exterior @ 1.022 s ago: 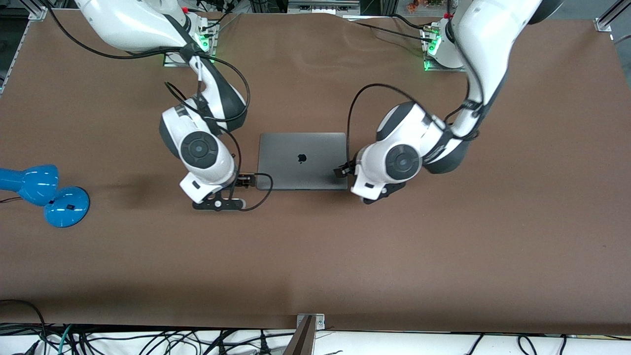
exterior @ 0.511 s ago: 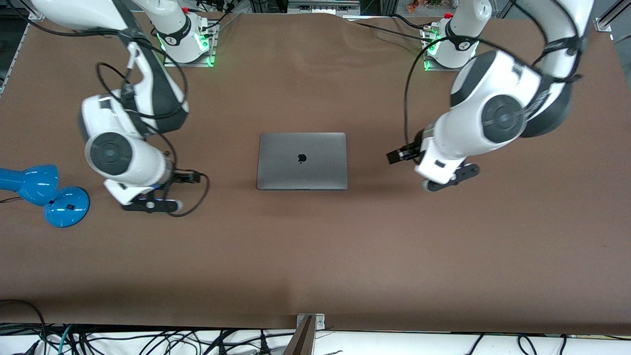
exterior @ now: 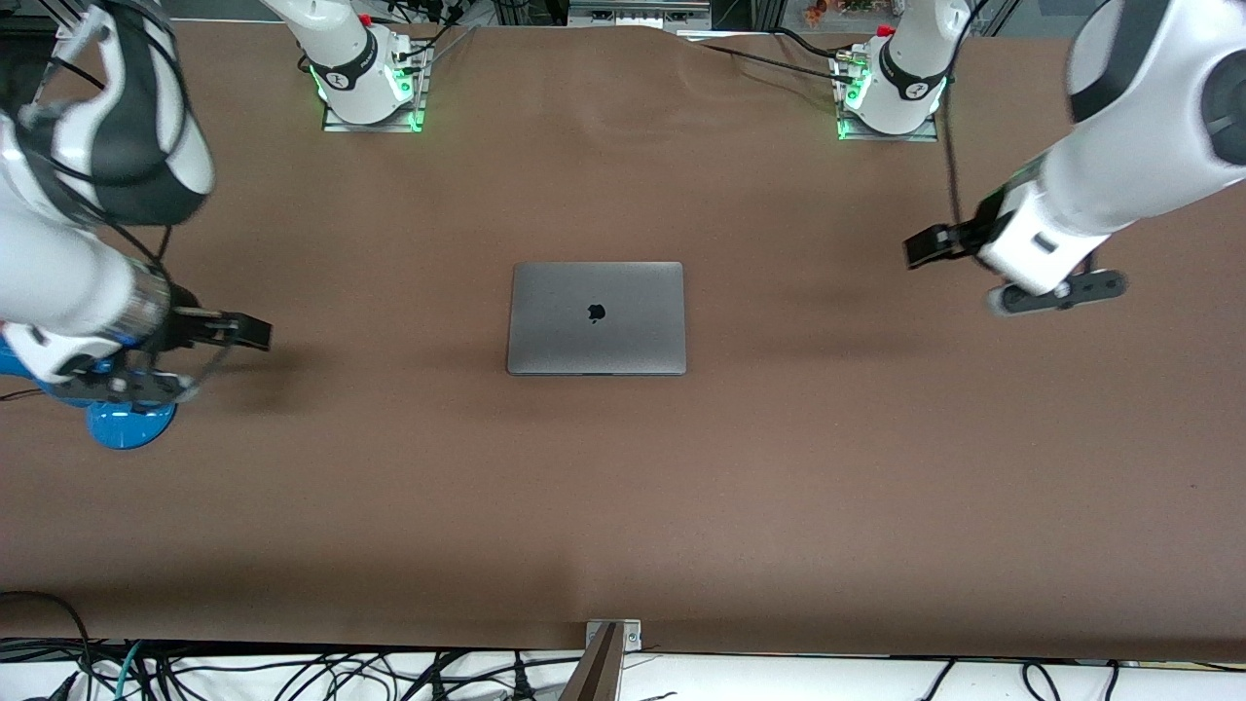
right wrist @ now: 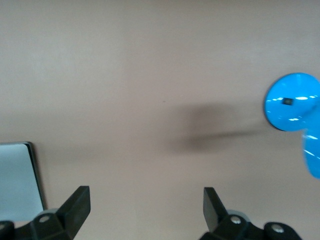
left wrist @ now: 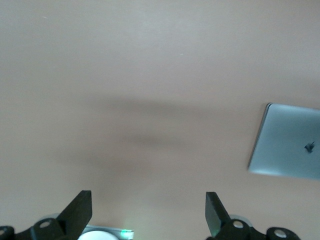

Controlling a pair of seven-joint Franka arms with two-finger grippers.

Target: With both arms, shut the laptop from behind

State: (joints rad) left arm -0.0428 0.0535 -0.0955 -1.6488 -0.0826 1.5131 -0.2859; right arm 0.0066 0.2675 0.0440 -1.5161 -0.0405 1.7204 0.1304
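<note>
The space-grey laptop [exterior: 596, 317] lies shut and flat at the middle of the brown table, its lid with the dark apple logo up. It also shows in the left wrist view [left wrist: 290, 142], and its edge shows in the right wrist view [right wrist: 17, 180]. My left gripper [exterior: 915, 248] is open and empty, over bare table toward the left arm's end, well apart from the laptop. My right gripper [exterior: 255, 334] is open and empty, over bare table toward the right arm's end, beside the blue lamp. Both show wide-open fingers in their wrist views, the left [left wrist: 149, 207] and the right [right wrist: 146, 205].
A blue desk lamp [exterior: 122, 421] stands at the right arm's end of the table, partly hidden under the right arm; its round base shows in the right wrist view [right wrist: 292, 102]. The green-lit arm bases [exterior: 370, 88] [exterior: 886, 97] stand along the table edge farthest from the front camera.
Both arms have swung away from the laptop's sides toward their own ends of the table. The laptop has stayed shut and in place.
</note>
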